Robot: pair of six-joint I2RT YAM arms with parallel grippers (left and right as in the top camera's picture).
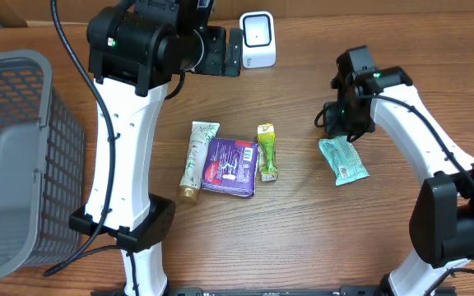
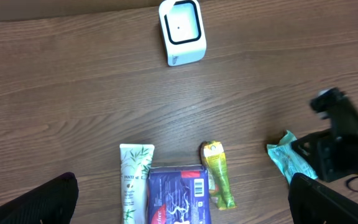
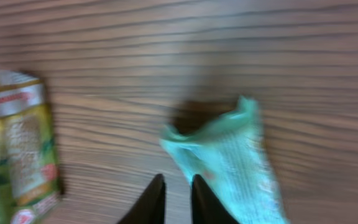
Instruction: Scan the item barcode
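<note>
A white barcode scanner (image 1: 257, 37) stands at the back of the wooden table, also in the left wrist view (image 2: 180, 31). A teal packet (image 1: 344, 160) lies flat on the right. My right gripper (image 1: 344, 123) hovers just behind it. In the right wrist view its black fingers (image 3: 178, 186) stand almost together with only bare wood between them, and the teal packet (image 3: 235, 162) lies just beside the right finger, not gripped. My left gripper (image 1: 220, 51) hangs high next to the scanner, its fingers (image 2: 182, 180) spread wide and empty.
A white tube (image 1: 196, 160), a purple pack (image 1: 230, 167) with its barcode up and a yellow-green packet (image 1: 267, 152) lie side by side mid-table. A grey mesh basket (image 1: 15, 156) fills the left edge.
</note>
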